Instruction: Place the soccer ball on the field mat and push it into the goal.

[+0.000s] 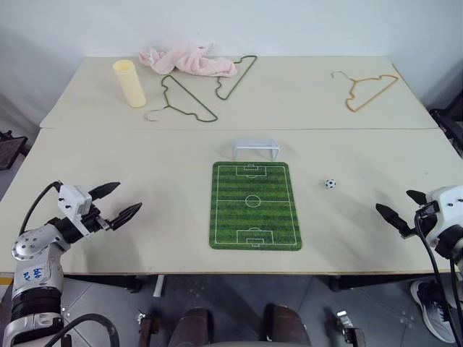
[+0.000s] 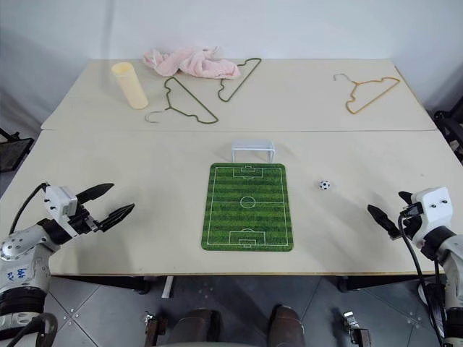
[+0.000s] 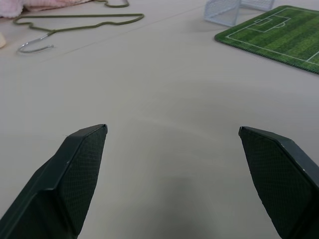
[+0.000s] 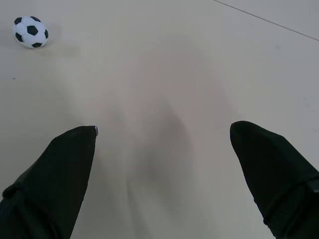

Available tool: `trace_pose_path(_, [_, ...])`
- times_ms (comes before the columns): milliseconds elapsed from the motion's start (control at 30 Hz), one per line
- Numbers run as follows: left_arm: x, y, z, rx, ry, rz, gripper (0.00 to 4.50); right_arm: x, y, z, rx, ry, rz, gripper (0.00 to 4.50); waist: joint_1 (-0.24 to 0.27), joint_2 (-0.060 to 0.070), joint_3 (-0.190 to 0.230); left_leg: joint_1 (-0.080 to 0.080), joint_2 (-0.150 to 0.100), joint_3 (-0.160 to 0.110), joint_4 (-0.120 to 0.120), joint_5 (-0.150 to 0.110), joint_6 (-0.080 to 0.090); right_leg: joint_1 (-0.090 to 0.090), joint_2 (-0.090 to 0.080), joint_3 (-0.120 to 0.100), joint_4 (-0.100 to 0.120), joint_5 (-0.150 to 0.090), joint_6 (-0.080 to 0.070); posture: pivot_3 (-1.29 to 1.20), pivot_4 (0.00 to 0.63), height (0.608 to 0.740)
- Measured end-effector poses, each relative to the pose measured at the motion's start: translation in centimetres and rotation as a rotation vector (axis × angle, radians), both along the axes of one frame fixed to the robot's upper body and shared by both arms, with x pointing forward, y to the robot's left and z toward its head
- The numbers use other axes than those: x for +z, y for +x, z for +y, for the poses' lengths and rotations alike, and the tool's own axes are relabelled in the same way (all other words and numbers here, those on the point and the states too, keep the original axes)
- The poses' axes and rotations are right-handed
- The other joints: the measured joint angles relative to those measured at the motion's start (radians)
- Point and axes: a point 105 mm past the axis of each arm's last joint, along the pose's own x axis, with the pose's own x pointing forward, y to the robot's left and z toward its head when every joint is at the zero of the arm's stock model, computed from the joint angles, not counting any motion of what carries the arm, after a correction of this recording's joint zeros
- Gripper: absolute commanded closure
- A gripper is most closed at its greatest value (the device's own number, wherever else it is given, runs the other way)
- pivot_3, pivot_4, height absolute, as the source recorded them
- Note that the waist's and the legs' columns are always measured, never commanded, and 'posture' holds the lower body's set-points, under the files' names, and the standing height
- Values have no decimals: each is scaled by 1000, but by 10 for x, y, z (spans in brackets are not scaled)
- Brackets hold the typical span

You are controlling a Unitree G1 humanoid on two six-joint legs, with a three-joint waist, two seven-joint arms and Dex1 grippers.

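Well apart from the spread, empty right gripper [image 1: 400, 205] lies the soccer ball [image 1: 330, 183].

Readable text: none can be made out.
Left arm [image 1: 32, 273]: small blue marks on the white casing, too small to read.
Field mat [image 1: 255, 206]: white pitch lines only, no letters.

table: a big pale table [image 1: 145, 181], with a thin line running across it
field mat: the green field mat [image 1: 255, 205] lies flat in the middle
goal: the little white goal [image 1: 255, 148] stands at the mat's far end
soccer ball: the soccer ball [image 1: 330, 183] sits on the bare table, right of the mat
far side: a yellow cup [image 1: 129, 83], a pink cloth [image 1: 189, 60], two green hangers [image 1: 189, 100] and a yellow hanger [image 1: 369, 90]
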Motion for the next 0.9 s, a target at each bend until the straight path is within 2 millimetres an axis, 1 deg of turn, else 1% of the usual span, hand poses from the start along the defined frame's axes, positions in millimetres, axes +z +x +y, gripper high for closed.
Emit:
trace_pose_path(100, [4,3,1,12,-17,8,0,1,0,0,-4,-2,-3,14,0,0,0,0,0,0,0,0,0,0,0,0,0,0,0,0,150,740])
trace_pose_path(167, [3,5,4,36,-38,25,0,5,2,3,6,-10,-16,14,0,0,0,0,0,0,0,0,0,0,0,0,0,0,0,0,150,740])
trace_pose_path(300, [4,8,7,72,-53,43,0,26,6,15,51,-23,-35,14,-2,0,0,0,0,0,1,0,0,0,0,0,1,0,0,0,150,740])
trace_pose_path(400, [8,10,6,67,-52,50,0,49,15,30,123,-39,-45,14,-3,0,0,0,0,0,1,0,0,0,0,1,1,0,0,0,150,740])
trace_pose_path(433, [11,11,3,54,-54,52,0,57,21,39,162,-49,-46,14,-3,0,0,0,0,0,2,0,0,0,0,1,2,0,0,0,150,740])
trace_pose_path(467, [13,11,-2,23,-56,52,0,64,29,53,218,-54,-51,14,-3,0,0,0,0,0,2,0,0,0,0,1,2,0,0,0,150,740])
trace_pose_path(500, [16,11,-9,-12,-51,44,0,66,33,63,259,-60,-46,14,-2,0,0,0,0,0,3,0,0,0,0,1,2,0,0,0,150,740])
trace_pose_path(567, [22,11,-23,-96,-45,21,0,65,44,90,377,-89,-2,14,-2,0,0,0,0,0,3,0,0,-1,0,1,2,0,0,0,150,740])
trace_pose_path(633, [29,13,-36,-168,-30,-1,0,60,53,109,463,-115,44,14,0,-1,1,-1,0,0,3,0,0,-1,0,0,3,0,0,0,150,740])
trace_pose_path(667, [30,12,-39,-198,-28,-5,0,58,57,116,493,-117,58,14,1,-1,1,-1,0,0,3,0,0,-1,0,0,2,0,0,0,150,740])
trace_pose_path(767, [34,7,-48,-285,-54,-32,0,52,70,123,533,-126,93,14,1,-1,1,-3,0,0,2,0,0,-2,0,0,2,0,0,0,150,740])
trace_pose_path(900, [41,8,-54,-321,-54,-60,0,41,85,124,554,-153,127,14,-4,-1,1,-3,0,0,1,0,0,-3,0,0,2,0,0,0,150,740])
